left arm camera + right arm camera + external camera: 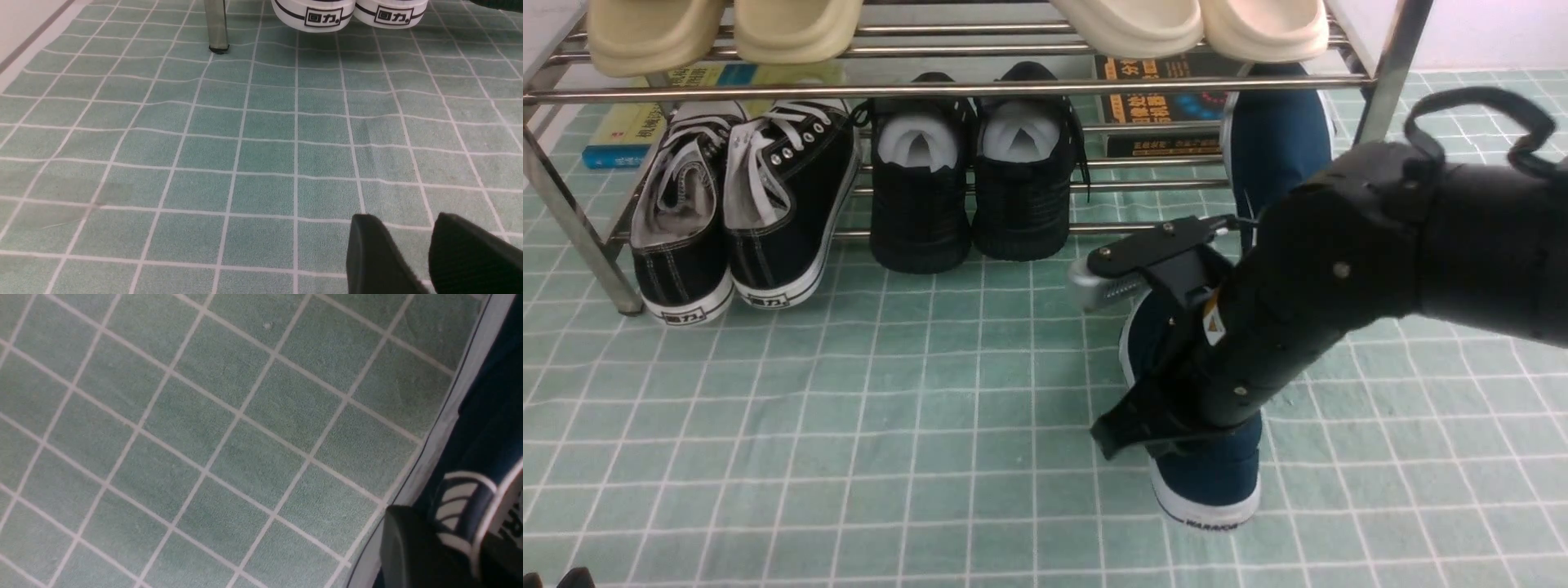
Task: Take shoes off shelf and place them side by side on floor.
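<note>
One navy slip-on shoe [1213, 478] is down at the green grid floor [849, 425] in front of the shelf [931, 88], white heel toward me; I cannot tell whether its sole touches. My right gripper [1147, 425] is shut on its side wall. In the right wrist view the fingers [408, 551] clamp the navy shoe's rim [470, 506], beside the white insole. The other navy shoe [1278, 139] stays on the shelf's lower tier at the right. My left gripper [404, 245] hovers open over bare floor [245, 143], holding nothing.
Black lace-up sneakers [743, 212] and all-black shoes [972, 188] fill the lower tier's left and middle. Beige slippers [792, 28] sit on the upper tier. Books [1160, 106] lie behind. A steel shelf leg [216, 24] and the sneakers' heels [312, 12] are ahead of the left gripper.
</note>
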